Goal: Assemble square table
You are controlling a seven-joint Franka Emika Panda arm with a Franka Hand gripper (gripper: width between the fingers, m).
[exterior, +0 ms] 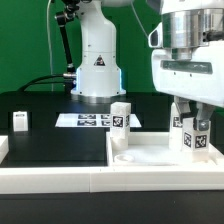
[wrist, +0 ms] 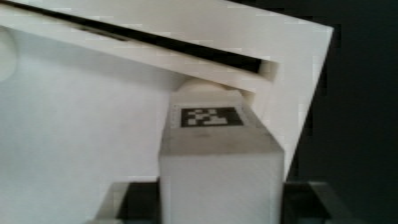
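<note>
The gripper [exterior: 190,122] hangs at the exterior view's right, low over the square top [exterior: 150,156], which lies flat on the black board [exterior: 50,135] against the long white rail [exterior: 60,180]. Its two dark fingers [exterior: 177,112] straddle an upright leg peg [exterior: 196,140]. The wrist view shows this peg [wrist: 221,150] rising between the two black fingertips [wrist: 139,200], each pressed against a flank of it, so the tool is clenched on the peg. The peg's face carries a black-and-white square tag [wrist: 212,116], a coded pattern with no letters. Beyond it the recessed face of the top [wrist: 107,110] and its raised rim [wrist: 196,55] fill the wrist view.

A second leg peg [exterior: 121,116] stands upright near the top's far corner, away from the gripper toward the exterior view's left, and also bears a patterned tag. A third small tagged peg [exterior: 20,121] stands well apart, far toward the exterior view's left on the board. The marker board [exterior: 88,120] lies flat behind the second peg.

The arm's white base [exterior: 98,70] shows a dark triangular warning symbol; its detail is too small to read. No legible words appear anywhere.
</note>
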